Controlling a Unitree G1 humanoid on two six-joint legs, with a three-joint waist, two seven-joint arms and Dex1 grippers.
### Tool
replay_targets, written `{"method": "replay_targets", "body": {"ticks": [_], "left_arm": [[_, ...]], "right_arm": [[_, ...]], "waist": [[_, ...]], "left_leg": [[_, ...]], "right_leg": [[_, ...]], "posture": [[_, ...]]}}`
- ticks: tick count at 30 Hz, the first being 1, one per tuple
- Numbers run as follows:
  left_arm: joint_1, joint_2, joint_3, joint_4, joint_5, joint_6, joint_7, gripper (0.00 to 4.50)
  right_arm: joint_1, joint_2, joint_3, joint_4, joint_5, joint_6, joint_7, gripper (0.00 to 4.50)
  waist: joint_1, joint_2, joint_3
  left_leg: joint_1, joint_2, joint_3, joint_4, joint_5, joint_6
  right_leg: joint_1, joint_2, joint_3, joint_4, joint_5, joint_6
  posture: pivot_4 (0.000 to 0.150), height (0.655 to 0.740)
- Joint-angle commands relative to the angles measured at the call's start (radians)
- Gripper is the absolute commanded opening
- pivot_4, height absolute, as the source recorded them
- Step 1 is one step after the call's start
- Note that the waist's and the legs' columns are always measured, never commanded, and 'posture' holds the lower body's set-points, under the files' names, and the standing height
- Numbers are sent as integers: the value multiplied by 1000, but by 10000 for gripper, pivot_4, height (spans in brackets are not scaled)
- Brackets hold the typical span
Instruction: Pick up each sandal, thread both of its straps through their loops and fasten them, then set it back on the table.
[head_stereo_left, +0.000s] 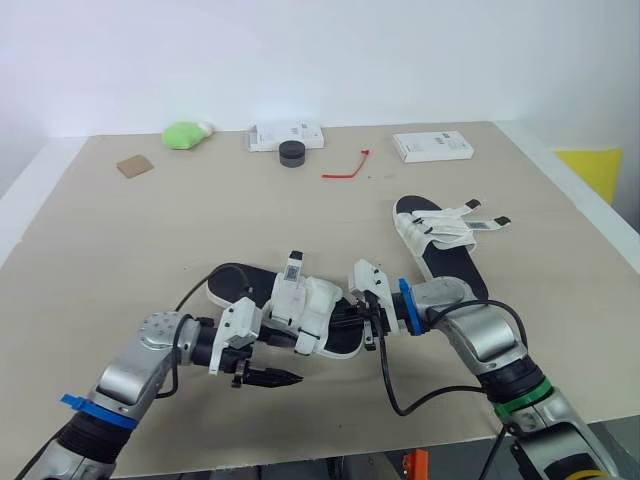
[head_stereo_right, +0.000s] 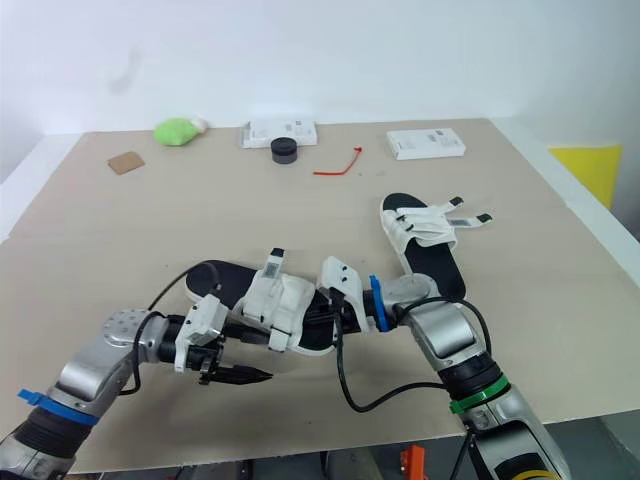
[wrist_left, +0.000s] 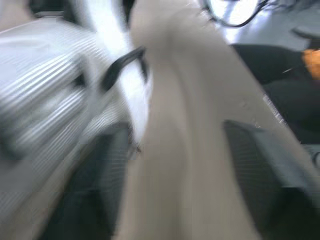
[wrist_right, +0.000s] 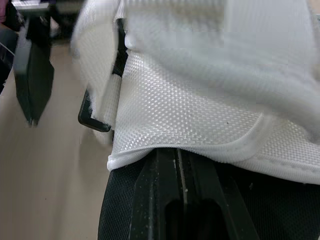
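green lump | brown card | black puck | red tie

Worktop: flat, matt beige board with a paler white border along its left and right sides. Front edge thin and straight. Wall behind the far edge: plain white, unmarked, no window or fitting visible. Yellow panel stands beyond the right border, partly cut off. Floor past the near right corner: dark grey. Small orange item below the front edge, unidentifiable. Lighting even and diffuse; shadows on the board soft.
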Motion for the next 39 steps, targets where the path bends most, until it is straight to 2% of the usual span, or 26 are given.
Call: {"method": "replay_targets", "body": {"ticks": [1, 3, 13, 17, 22, 26, 29, 31, 39], "left_arm": [[-31, -6, 0, 19, 0, -17, -14, 10068], [-46, -15, -5, 29, 6, -14, -9, 430], [-73, -15, -7, 31, 9, 26, -12, 430], [-84, 53, 15, -67, -99, 193, -62, 430], [-190, 202, 86, -215, -374, 571, -98, 430], [-249, 247, 115, -239, -513, 759, -62, 430], [-341, 157, 173, -147, -644, 957, 97, 430], [-392, 68, 200, -44, -666, 1061, 229, 430], [-481, -172, 358, 307, -624, 1300, 574, 430]], "right_arm": [[32, -5, 44, 11, -15, 26, 3, 0], [32, -5, 43, 11, -15, 26, 3, 0], [27, -8, 41, 18, -16, 24, 6, 0], [25, -10, 41, 22, -19, 21, 8, 0], [13, -8, 45, 39, -24, 13, 14, 0], [4, -3, 49, 53, -24, 5, 16, 0], [-3, 2, 50, 63, -25, -1, 18, 0], [-6, 4, 51, 70, -28, -5, 20, 0], [-1, 1, 46, 64, -32, -6, 12, 0]], "waist": [[0, 0, 0], [0, 0, 0], [0, 0, 0], [0, 0, 0], [-2, -2, 2], [-7, -1, 3], [-8, -4, 4], [-7, -5, 5], [-10, -5, 5]], "left_leg": [[0, 0, 0, 0, 0, 0], [0, 0, -1, -1, 0, 0], [0, 0, -1, -1, 0, 0], [0, 0, -1, -1, 0, 0], [-1, 0, -2, -1, 0, 0], [-1, 0, -3, -1, 0, 0], [-2, 0, -3, -1, 0, 0], [-2, 0, -5, 0, 0, 0], [-2, 0, -7, 1, 0, 0]], "right_leg": [[0, 1, 0, 0, 0, 0], [0, 1, 0, 0, -1, -1], [0, 0, 0, 0, -1, 0], [0, 0, 0, 0, -1, 0], [-1, 1, -1, 0, -1, 0], [-1, 1, -1, 0, -1, 0], [-1, 1, -2, 0, -1, 0], [-1, 1, -3, 0, -1, 1], [0, 2, -4, 0, 0, 0]], "posture": [[1500, 7400], [1500, 7400], [1500, 7400], [1500, 7400], [1500, 7400], [1500, 7400], [1500, 7400], [1500, 7400], [1500, 7400]]}}
